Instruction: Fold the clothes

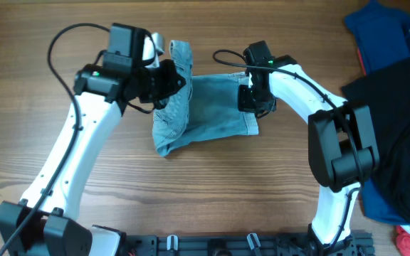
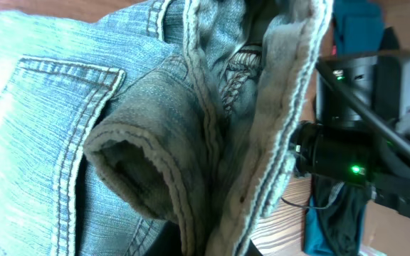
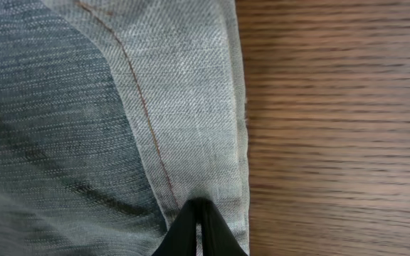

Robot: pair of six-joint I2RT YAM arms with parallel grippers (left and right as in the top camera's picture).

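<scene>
L pincer [image 1: 169, 82] clamps bunched denim shorts [image 1: 216, 110]; R pincer [image 3: 199, 210] closed, resting atop their edge.

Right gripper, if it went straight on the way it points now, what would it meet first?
The denim shorts: the shut right gripper rests against their hemmed edge, and more denim lies straight ahead. Whether it pinches or only presses the cloth is unclear.

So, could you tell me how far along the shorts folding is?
Partway. Done: the denim shorts are doubled over on one side. In hand: the left gripper holds that bunched side up; the right gripper pinches the opposite edge. Left: laying everything flat and tidy.
</scene>
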